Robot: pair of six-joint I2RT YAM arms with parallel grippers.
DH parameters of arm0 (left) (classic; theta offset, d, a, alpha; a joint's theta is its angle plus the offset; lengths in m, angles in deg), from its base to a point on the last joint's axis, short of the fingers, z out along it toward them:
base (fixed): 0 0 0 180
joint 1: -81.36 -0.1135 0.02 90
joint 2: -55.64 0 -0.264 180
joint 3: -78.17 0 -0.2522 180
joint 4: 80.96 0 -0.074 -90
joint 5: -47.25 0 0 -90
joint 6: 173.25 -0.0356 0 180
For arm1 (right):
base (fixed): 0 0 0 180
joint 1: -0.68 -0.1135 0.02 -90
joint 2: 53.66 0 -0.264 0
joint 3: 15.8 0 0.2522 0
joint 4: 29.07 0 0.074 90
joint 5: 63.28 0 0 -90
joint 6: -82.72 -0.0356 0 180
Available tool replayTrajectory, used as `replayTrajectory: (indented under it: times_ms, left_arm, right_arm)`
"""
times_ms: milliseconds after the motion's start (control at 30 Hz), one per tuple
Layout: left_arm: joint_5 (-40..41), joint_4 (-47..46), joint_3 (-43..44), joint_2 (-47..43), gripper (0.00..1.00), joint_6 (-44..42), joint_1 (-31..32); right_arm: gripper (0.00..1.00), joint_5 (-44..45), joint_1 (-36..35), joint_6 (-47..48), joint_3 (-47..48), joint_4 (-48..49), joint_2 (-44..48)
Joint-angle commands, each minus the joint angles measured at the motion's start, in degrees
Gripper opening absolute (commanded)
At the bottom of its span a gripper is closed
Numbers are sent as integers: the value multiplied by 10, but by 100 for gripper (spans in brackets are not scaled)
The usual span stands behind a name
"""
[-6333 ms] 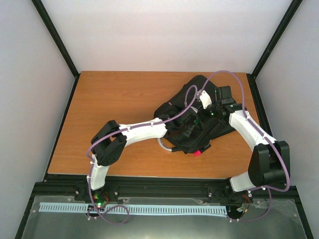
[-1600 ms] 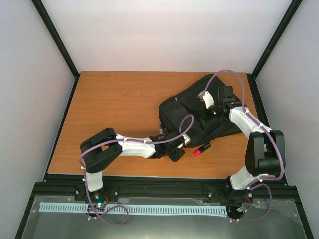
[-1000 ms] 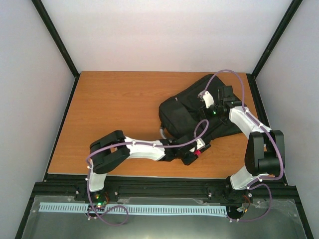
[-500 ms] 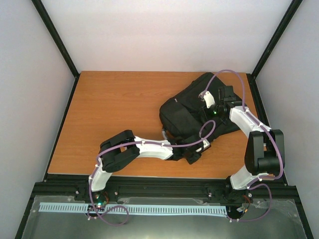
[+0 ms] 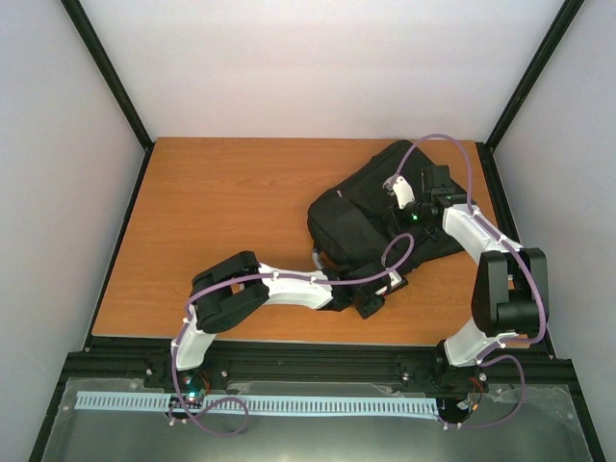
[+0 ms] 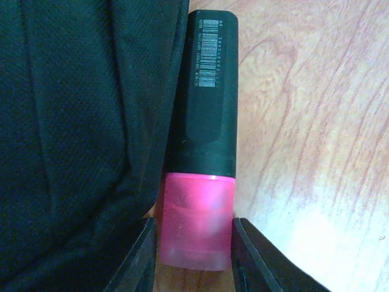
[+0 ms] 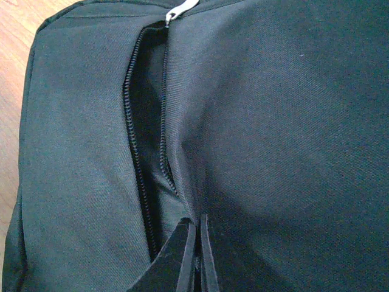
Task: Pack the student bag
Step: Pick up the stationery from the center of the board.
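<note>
**Left gripper [image 6: 193, 258] on a highlighter [image 6: 205, 115], right gripper [image 7: 196, 243] on the student bag [image 5: 361, 207]**

The student bag lies flat on the far right part of the wooden surface [image 5: 221, 212], a big black fabric lump with both arms reaching to it. At its near edge the left arm is stretched out low across the surface. From its wrist camera, a highlighter with a black barrel and a pink cap lies on the wood, tight against the bag's edge. The two fingers [image 6: 141, 261] sit against either side of the pink cap, pinching it (the barcode end points away from the gripper).

The right arm bends over the bag from the right side. Its gripper is pressed together on top of the bag, with a fold of black fabric caught between the tips just beside an open zipper [image 7: 137, 152]. The fabric creases in towards the tips. The zipper gapes as a dark slit, and its silver pull [image 7: 180, 10] sits at the far end of it.
</note>
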Motion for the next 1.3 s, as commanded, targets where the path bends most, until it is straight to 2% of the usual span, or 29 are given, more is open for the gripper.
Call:
replayTrajectory:
  times_ms: [0,100,300,500,567,633,667,733,967,1267]
  left_arm:
    - [11,26,-3,-15,34,-3,-1]
    - [16,46,-36,-54,32,14,-1]
    - [3,89,-156,-163,32,78,-1]
    - [-5,150,-231,-210,32,132,2]
    - [-21,154,-255,-225,35,145,3]
    - [-31,163,-263,-235,44,152,4]
    - [-28,168,-261,-239,51,153,3]
    - [-16,183,-241,-241,56,152,4]
    - [15,275,-129,-190,58,143,4]
    - [25,294,-50,-121,56,113,-1]
  right_arm:
    - [3,-20,-2,1,7,-23,-3]
    - [3,-22,-2,1,6,-23,-2]
    - [3,-34,-2,0,7,-24,-2]
    - [3,-38,-2,-2,7,-25,-4]
    - [3,-39,-2,-2,7,-25,-5]
    - [3,-41,-2,-4,7,-25,-6]
    - [3,-41,-2,-3,7,-26,-7]
    - [3,-42,-2,-3,7,-26,-7]
    - [3,-44,-2,-6,7,-26,-10]
    - [3,-56,-2,-14,6,-25,18]
